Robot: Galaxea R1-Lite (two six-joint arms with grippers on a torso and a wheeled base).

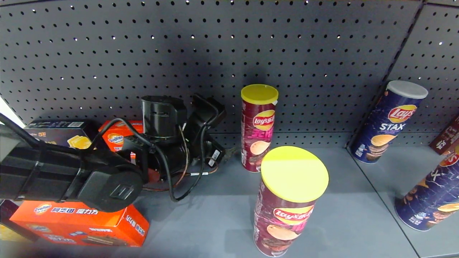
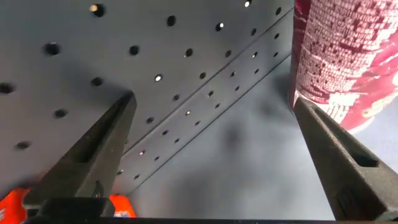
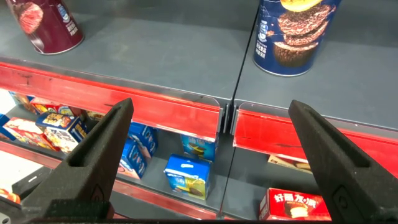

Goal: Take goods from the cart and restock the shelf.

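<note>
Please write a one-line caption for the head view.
Open left gripper above the shelf, beside the rear maroon can.

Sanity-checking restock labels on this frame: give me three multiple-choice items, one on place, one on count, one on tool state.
1. Where is the left tool?
A. Low by the perforated grey back panel, between the orange cardboard box and the rear maroon cylindrical chip can with a yellow lid
B. Above a can's lid
C. In the right-hand bay

2. How many yellow-lidded maroon cans stand on the grey metal shelf?
A. One
B. Two
C. Four

3. What state is the left tool in?
A. Shut on a can
B. Shut on a box
C. Open, empty

Answers:
1. A: the left wrist view has the panel ahead and the can beside one finger.
2. B: the head view shows the rear one and the front can.
3. C: the fingers are apart with nothing between them.
</note>
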